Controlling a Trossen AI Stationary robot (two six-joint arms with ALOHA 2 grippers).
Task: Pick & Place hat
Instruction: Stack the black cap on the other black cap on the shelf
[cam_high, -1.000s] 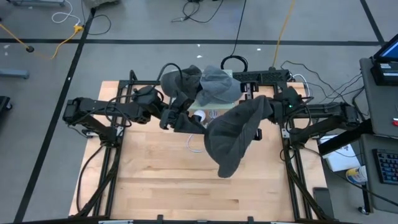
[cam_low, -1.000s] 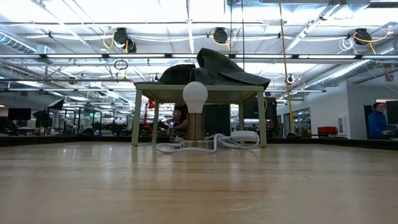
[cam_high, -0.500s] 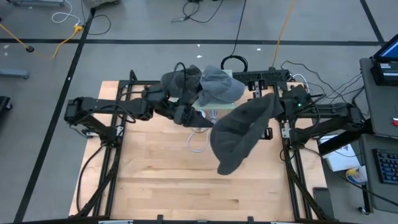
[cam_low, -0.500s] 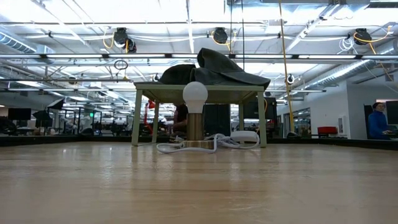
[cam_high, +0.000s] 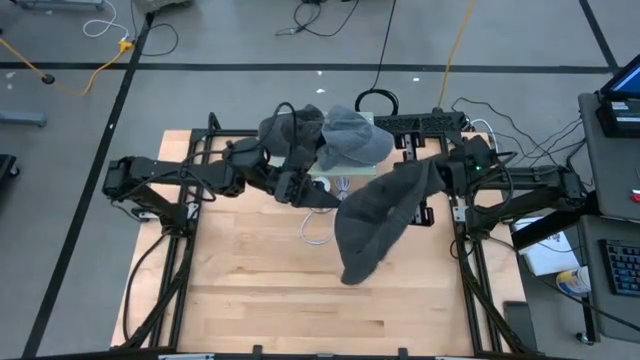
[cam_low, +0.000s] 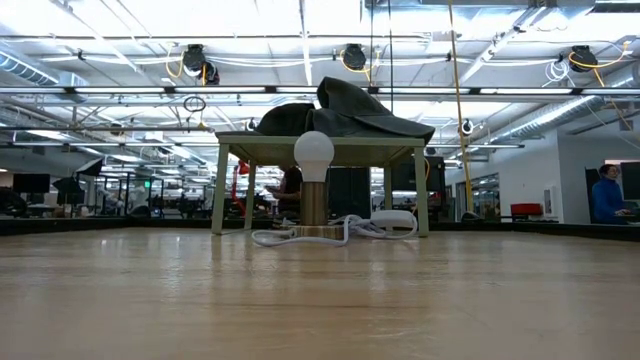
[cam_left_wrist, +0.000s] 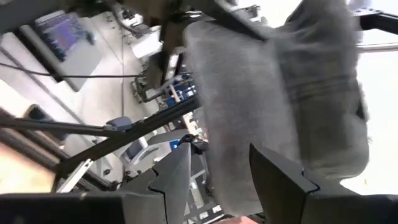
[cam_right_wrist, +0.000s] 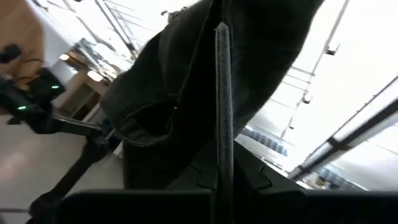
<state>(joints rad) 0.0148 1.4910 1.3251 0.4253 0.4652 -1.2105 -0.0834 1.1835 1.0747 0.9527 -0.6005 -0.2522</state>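
A dark grey hat (cam_high: 375, 215) hangs high above the table's middle, with my right gripper (cam_high: 437, 172) shut on it at its right end. In the right wrist view the hat (cam_right_wrist: 180, 93) fills the picture beyond the shut fingers (cam_right_wrist: 249, 177). My left gripper (cam_high: 305, 190) stands open just left of the hat, below a small table (cam_low: 320, 142) at the far middle. In its wrist view the hat's cloth (cam_left_wrist: 280, 93) hangs right in front of the open fingers. Two more hats, a dark one (cam_high: 288, 130) and a lighter grey one (cam_high: 352, 140), rest on the small table's top. My right gripper pinches the hat's edge, a narrow woven band (cam_right_wrist: 222, 124), between its two fingers. The fingers slant up from the table's right side. The hat is lifted clear and droops slack from the hold toward the table's near left. Whether my left gripper touches the hat I cannot tell.
A lamp with a white bulb (cam_low: 313, 155) stands in front of the small table, its white cable (cam_high: 315, 228) lying on the wood in front. Bare wooden tabletop (cam_high: 260, 300) stretches toward the near edge. A person (cam_low: 605, 195) is far off in the room.
My left gripper has tipped a little and edged toward the hanging hat. The hat's loose lower part has swung toward the left and hangs narrower than before, while its held end has stayed in my right gripper.
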